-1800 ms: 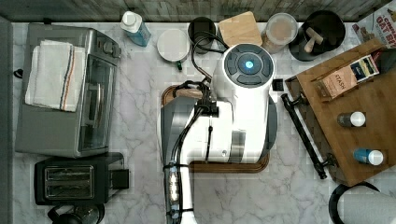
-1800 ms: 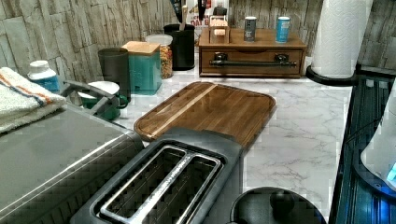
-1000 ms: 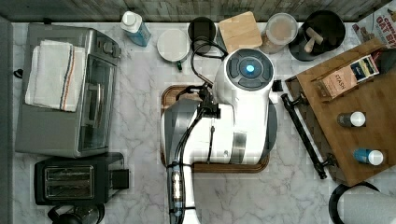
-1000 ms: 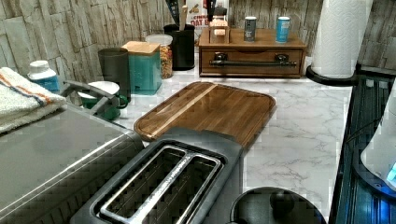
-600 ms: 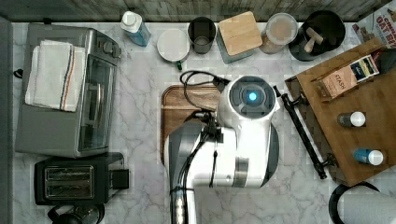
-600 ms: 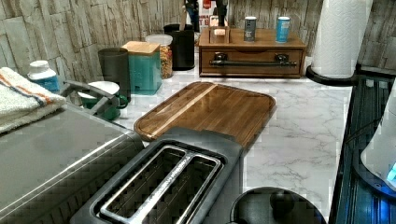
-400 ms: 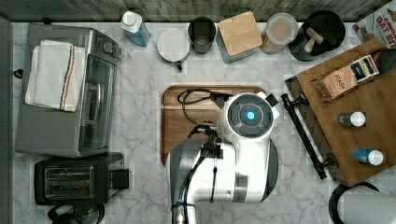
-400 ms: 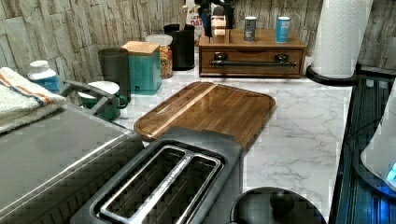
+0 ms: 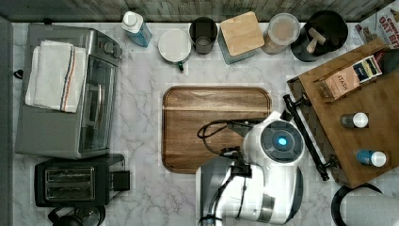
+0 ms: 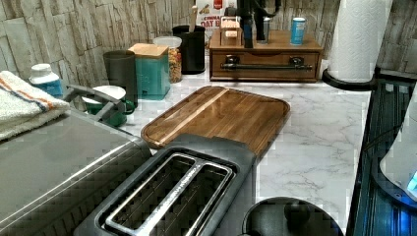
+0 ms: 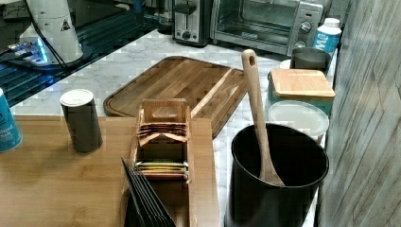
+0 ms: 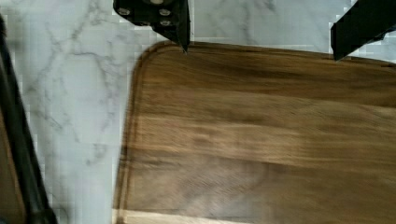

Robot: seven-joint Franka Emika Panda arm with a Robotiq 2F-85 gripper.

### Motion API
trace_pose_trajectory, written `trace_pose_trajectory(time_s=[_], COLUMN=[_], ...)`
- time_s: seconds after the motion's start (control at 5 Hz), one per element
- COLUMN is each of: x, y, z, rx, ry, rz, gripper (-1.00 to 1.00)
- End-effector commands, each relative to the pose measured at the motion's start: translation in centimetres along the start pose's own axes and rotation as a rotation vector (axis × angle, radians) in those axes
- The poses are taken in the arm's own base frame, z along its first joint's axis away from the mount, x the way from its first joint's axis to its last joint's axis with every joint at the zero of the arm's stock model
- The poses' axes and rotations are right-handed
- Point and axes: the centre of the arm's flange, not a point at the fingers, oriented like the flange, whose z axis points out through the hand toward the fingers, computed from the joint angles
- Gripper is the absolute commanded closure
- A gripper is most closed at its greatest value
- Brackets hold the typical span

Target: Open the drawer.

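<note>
Drawer (image 10: 265, 65) sits at the top centre of the left view, one drawer in a wooden organizer (image 10: 265, 49) against the stone wall, and it looks pushed in flush. One long black bar handle (image 10: 266, 66) runs across its front on two brackets. In the top view that handle (image 9: 306, 136) is a dark diagonal line at the right, just past the cutting board (image 9: 207, 117).

Up top the organizer carries two small tins (image 9: 354, 120) and one tea-bag rack (image 11: 163, 137).

Wrist view has the gripper (image 12: 266, 32) over the board's corner, its two black fingers (image 12: 173, 21) spread well apart with nothing between them.

Rest of the counter: one toaster oven (image 9: 66, 113), one toaster (image 9: 75, 181), one paper towel roll (image 10: 359, 39).
</note>
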Motion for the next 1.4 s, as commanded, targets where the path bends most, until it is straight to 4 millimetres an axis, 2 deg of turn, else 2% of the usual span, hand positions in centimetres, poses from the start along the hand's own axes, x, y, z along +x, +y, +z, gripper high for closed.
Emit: trace_pose_trajectory(time_s=[0.2, 0.4, 0.6, 1.0, 1.4], x=[-3.4, -3.7, -3.8, -1.9, -2.4], y=[9.8, 11.8, 12.9, 17.0, 20.0], z=[1.2, 2.3, 2.6, 4.2, 5.3], rx=[-0.026, -0.060, -0.111, -0.150, -0.196], ry=[0.128, 0.153, 0.195, 0.201, 0.265], rz=[-0.102, -0.163, -0.240, -0.345, -0.422], gripper=[-1.00, -1.00, -1.00, -1.00, -1.00])
